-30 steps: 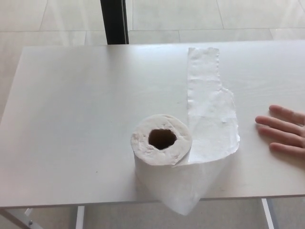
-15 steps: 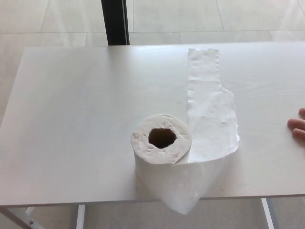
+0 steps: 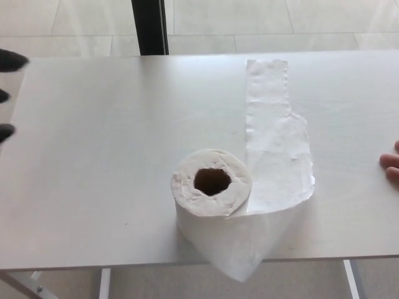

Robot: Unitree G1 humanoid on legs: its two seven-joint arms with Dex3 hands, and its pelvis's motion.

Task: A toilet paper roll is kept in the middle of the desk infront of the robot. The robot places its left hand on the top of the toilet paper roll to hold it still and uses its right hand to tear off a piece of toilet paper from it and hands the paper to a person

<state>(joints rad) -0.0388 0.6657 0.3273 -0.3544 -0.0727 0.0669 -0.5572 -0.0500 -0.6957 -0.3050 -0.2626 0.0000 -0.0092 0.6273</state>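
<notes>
Toilet paper roll [image 3: 212,187] upright near front edge of surface [image 3: 93,187], loose tail [image 3: 274,143] trailing away beyond. Person's fingertips [image 3: 391,167] at right edge. Left robot hand [image 3: 7,93] far left, fingers spread, holding nothing. It should settle squarely on the roll's top, pressing lightly.

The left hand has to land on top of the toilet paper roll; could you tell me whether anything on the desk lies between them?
Nothing visible does. The left hand is at the desk's left edge, and only bare desk separates it from the toilet paper roll.
</notes>
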